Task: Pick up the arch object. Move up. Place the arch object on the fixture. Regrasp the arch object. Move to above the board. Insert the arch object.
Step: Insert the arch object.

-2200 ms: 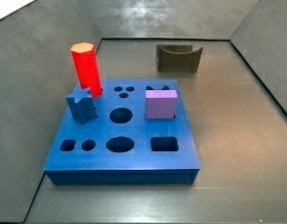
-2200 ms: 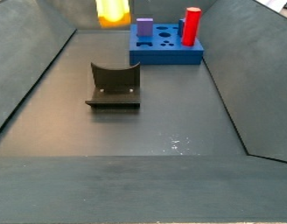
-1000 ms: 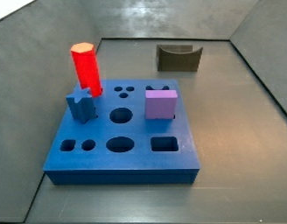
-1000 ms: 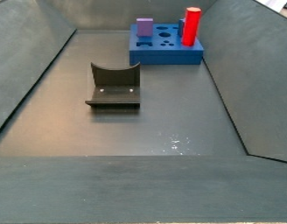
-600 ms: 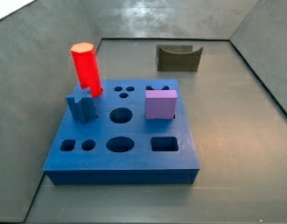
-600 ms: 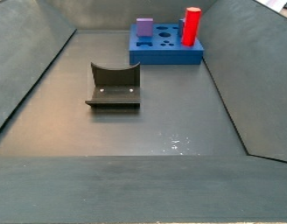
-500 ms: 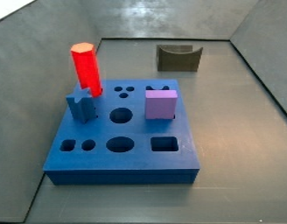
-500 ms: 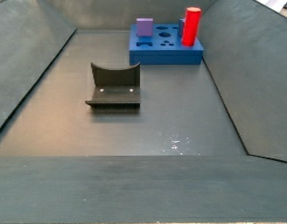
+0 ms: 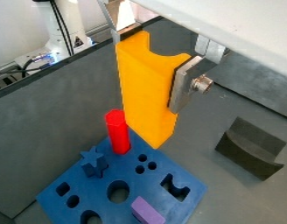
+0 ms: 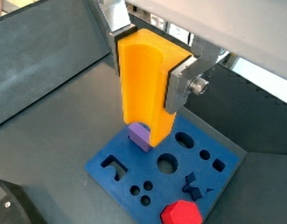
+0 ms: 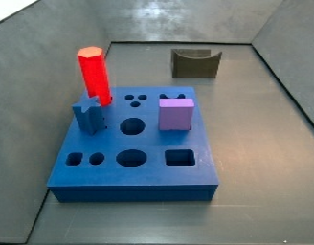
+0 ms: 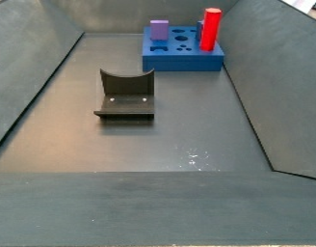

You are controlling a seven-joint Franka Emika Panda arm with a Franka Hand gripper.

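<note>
While the gripper (image 9: pixel 152 83) shows only in both wrist views, high above the board (image 9: pixel 64 188), its jaws are clamped on the arch object (image 9: pixel 146 87) — the yellow-orange block hangs upright between the silver plates, one finger (image 9: pixel 185 85) pressed flat against its side. Same grip in a wrist view from the opposite side: arch object (image 10: pixel 146 83) in the gripper (image 10: pixel 152 79), finger (image 10: pixel 181 83) on its flank, blue board (image 10: pixel 122 171) beneath it. Down on the board sit a red cylinder (image 9: pixel 116 131), a blue star piece (image 9: pixel 92 162) and a purple cube (image 9: pixel 147 210); the block's lower end overlaps the cube (image 10: pixel 136 134) in a wrist view, but whether it touches cannot be told. The fixture (image 9: pixel 254 147) stands on the grey floor, well apart from the board. Side views show no gripper and no arch object — just board (image 11: pixel 134 177), cylinder (image 11: pixel 93 75), cube (image 11: pixel 176 113), and the fixture (image 11: pixel 194 62) empty behind. In a side view the fixture (image 12: pixel 124 94) is nearer, the board (image 12: pixel 184 58) farther back.
</note>
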